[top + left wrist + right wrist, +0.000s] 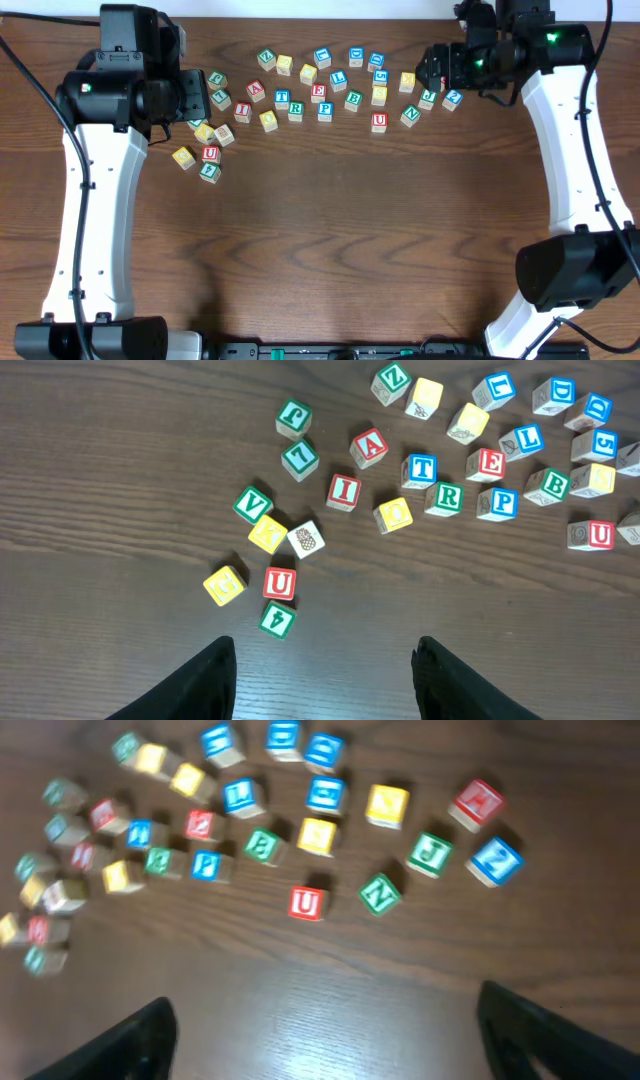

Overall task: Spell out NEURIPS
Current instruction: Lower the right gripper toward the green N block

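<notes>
As left fingers (pixel 195 685) hover apart — right fingers (pixel 135 1038) likewise.

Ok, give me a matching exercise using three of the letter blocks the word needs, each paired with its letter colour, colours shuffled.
Blocks:
1. N block
2. P block
3. I block

Colours:
a. red
b. green
c. blue

Pairs: 1-b, 2-c, 3-a
</notes>
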Robot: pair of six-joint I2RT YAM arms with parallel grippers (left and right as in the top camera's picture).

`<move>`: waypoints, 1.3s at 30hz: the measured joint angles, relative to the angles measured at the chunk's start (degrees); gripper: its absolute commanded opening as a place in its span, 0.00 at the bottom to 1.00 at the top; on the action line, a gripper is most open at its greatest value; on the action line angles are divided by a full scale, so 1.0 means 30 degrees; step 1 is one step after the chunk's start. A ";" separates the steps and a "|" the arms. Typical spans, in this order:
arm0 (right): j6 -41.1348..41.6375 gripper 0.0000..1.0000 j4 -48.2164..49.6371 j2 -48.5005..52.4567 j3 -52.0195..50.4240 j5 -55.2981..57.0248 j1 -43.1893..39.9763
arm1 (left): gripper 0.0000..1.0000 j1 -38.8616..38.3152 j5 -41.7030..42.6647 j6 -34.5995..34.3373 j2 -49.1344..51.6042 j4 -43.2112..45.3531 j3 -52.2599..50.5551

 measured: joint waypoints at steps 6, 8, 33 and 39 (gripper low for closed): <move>0.3402 0.80 -0.0007 0.1056 0.0036 0.2725 0.0707 | 0.56 0.0000 -0.0102 0.0000 0.0000 0.0000 -0.0007; 0.4131 0.78 0.0036 0.1508 0.0036 0.3257 0.0947 | 0.56 0.0000 -0.0117 0.0000 0.0000 0.0000 -0.0007; 0.7133 0.53 0.2419 0.5945 0.0036 0.4313 0.1384 | 0.56 0.0000 -0.0175 0.0000 0.0000 -0.0007 -0.0007; 0.7890 0.51 0.2557 0.6783 0.0036 0.4524 0.1392 | 0.56 0.0000 -0.0175 0.0000 0.0000 0.0000 -0.0007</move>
